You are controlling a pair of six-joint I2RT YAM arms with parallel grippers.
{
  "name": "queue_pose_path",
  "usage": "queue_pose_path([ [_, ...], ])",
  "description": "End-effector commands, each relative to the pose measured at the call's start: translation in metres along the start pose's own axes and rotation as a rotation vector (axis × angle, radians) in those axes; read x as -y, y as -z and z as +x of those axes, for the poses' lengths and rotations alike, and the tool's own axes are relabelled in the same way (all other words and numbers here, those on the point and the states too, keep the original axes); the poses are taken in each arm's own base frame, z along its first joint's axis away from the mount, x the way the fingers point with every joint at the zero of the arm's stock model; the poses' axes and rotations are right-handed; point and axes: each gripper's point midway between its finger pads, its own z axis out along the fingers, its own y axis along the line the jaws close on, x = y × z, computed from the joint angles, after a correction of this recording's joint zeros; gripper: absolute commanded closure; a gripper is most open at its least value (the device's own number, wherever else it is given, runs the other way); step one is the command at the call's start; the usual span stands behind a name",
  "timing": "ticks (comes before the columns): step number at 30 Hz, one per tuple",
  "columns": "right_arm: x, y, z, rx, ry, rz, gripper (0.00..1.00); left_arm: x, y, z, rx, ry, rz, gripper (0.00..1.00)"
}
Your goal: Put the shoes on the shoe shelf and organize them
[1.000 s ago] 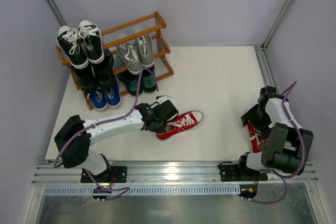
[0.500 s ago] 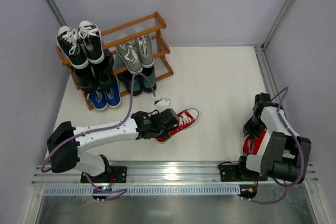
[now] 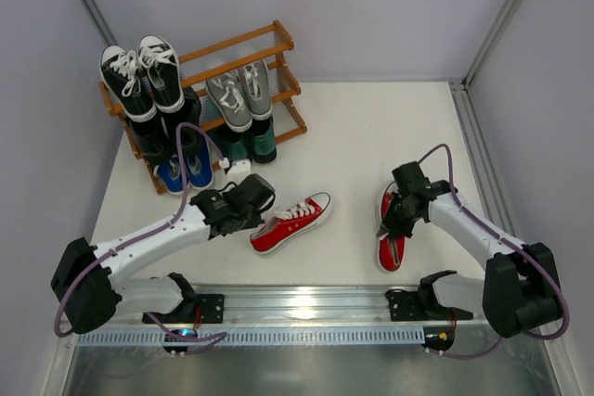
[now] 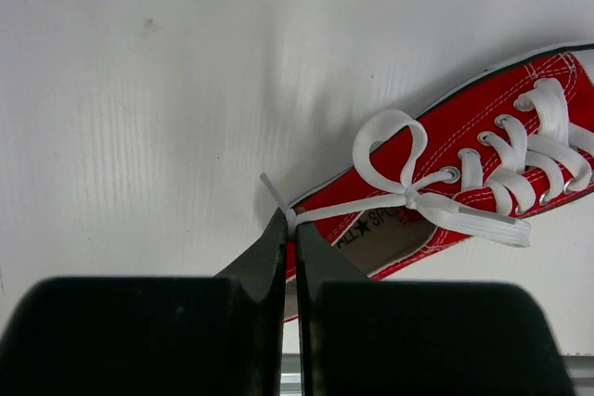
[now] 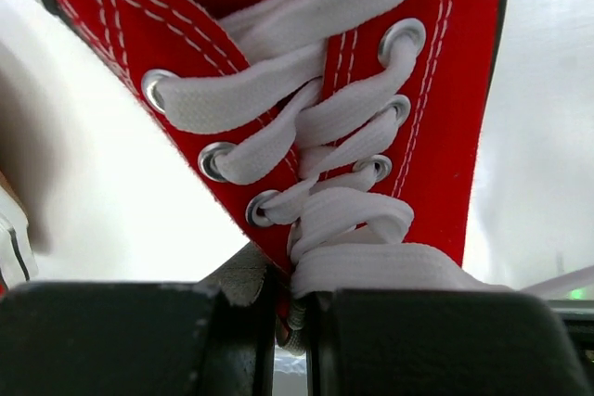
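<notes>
On the table [image 3: 371, 127], near side: left red shoe [image 3: 290, 223], right red shoe [image 3: 391, 252] | light canvas, firm rubber soles | left gripper [image 4: 290, 224] pinches left red shoe's lace | right gripper [image 5: 288, 294] pinches right red shoe's lace edge | rims grip best

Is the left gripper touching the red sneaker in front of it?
Touching. The left wrist view shows the left gripper pinched shut on the white lace of the red sneaker.
</notes>
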Motion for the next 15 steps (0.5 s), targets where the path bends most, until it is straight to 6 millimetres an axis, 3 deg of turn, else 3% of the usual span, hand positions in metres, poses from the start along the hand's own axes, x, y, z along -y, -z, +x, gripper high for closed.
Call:
queue_pose_path([
  [1,-0.063,0.009,0.011,-0.027,-0.005,-0.200,0.96,-0.012,0.003,-0.015,0.059,-0.003,-0.002,1.00],
  [7,-0.107,0.001,0.057,-0.095,0.136,-0.209,0.96,0.025,-0.004,0.016,-0.068,0.081,0.186,1.00],
  [11,-0.128,0.004,0.062,-0.086,0.168,-0.219,0.96,0.062,0.004,0.039,-0.101,0.071,0.281,1.00],
  [15,-0.136,0.005,0.065,-0.102,0.167,-0.226,0.96,0.100,0.008,0.054,-0.130,0.072,0.344,1.00],
])
